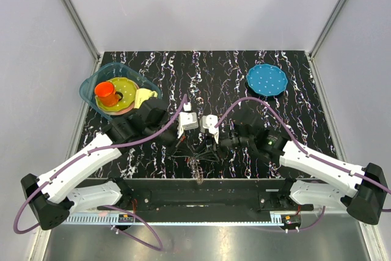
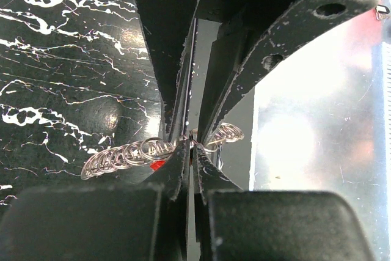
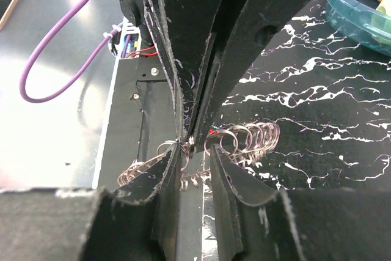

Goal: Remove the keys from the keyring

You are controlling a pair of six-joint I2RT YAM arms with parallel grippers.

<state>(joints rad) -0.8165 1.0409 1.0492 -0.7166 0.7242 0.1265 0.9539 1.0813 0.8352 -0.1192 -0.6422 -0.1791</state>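
Observation:
The keyring (image 1: 198, 152) is a spread of thin silver wire loops held in the air near the table's front edge, between the two arms. My left gripper (image 2: 193, 145) is shut on the wire at the middle of the keyring (image 2: 128, 154), with loops fanning out on both sides. One of the keys, a tiny red piece (image 2: 157, 165), shows just left of the fingers. My right gripper (image 3: 197, 151) faces it from the other side. Its jaws stand a little apart around the same stretch of loops (image 3: 244, 139), and the wire touches its left fingertip (image 3: 176, 154). The red piece (image 3: 212, 132) sits just beyond.
A teal bin (image 1: 91, 84) at the back left holds an orange cup (image 1: 107, 94) and a yellow plate. A blue dotted plate (image 1: 266, 79) lies at the back right. Purple cables (image 1: 244, 101) arc over both arms. The table's front edge and metal rail (image 1: 201, 197) lie in front of the keyring.

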